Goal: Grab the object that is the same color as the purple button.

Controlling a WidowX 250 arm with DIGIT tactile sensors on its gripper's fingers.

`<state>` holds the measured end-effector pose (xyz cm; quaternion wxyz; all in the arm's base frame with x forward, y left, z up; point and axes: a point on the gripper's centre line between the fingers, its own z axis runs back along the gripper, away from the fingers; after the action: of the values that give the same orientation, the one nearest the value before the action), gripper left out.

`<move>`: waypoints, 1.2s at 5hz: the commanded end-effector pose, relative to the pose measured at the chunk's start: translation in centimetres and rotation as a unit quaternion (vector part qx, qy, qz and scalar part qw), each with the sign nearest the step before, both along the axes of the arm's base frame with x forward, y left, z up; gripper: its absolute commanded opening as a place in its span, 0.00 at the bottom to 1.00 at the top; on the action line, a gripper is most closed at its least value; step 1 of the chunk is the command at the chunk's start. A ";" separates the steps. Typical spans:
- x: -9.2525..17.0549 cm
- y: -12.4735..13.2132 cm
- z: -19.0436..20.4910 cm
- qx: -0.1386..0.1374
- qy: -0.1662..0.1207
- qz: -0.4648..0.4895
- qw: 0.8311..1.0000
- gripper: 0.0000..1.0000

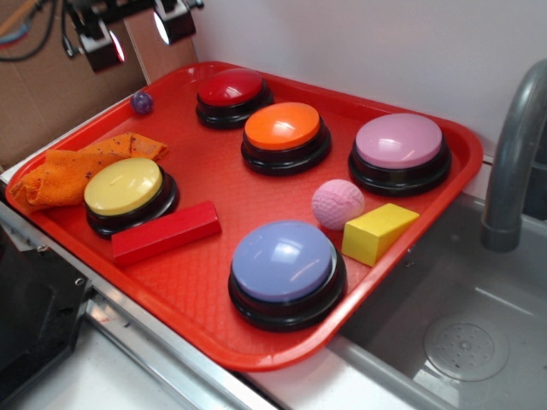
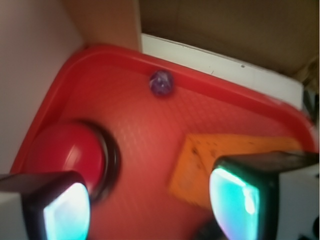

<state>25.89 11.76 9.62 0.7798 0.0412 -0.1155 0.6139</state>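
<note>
Your gripper (image 1: pixel 137 34) hangs above the far left corner of the red tray (image 1: pixel 214 282), its two fingers spread apart and holding nothing. In the wrist view the finger pads (image 2: pixel 235 205) frame the lower corners, with open tray floor showing between them.

The tiny dark purple ball (image 1: pixel 142 102) rests on the tray floor in that far left corner, close against the raised rim. In the wrist view it (image 2: pixel 161 83) sits right by the rim's inner slope, so you have almost no room on its far side. On its near side there is bare tray floor.

To the right of the ball stands the red button (image 1: pixel 231 96), near but apart from it. Just nearer to you than the ball lies a crumpled orange cloth (image 1: pixel 73 171), draped against the left rim, its edge apart from the ball. The yellow button (image 1: pixel 128 192) touches the cloth's near side, with a red block (image 1: pixel 167 232) beside it.

Farther right are the orange button (image 1: pixel 285 135), the light purple button (image 1: pixel 402 149), a pink textured ball (image 1: pixel 337 203), a yellow wedge (image 1: pixel 378 232) and a blue-violet button (image 1: pixel 285 269), all well apart from the small ball. A grey faucet (image 1: pixel 513 145) rises beyond the tray's right edge.
</note>
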 end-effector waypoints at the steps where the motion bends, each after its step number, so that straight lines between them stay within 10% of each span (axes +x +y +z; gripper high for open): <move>1: 0.1 4.6 -2.6 0.032 -0.007 0.119 0.992 1.00; 6: 0.4 8.5 -6.3 0.076 0.015 0.174 0.982 1.00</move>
<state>28.12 18.69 1.50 0.6671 0.1346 -0.1212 0.7226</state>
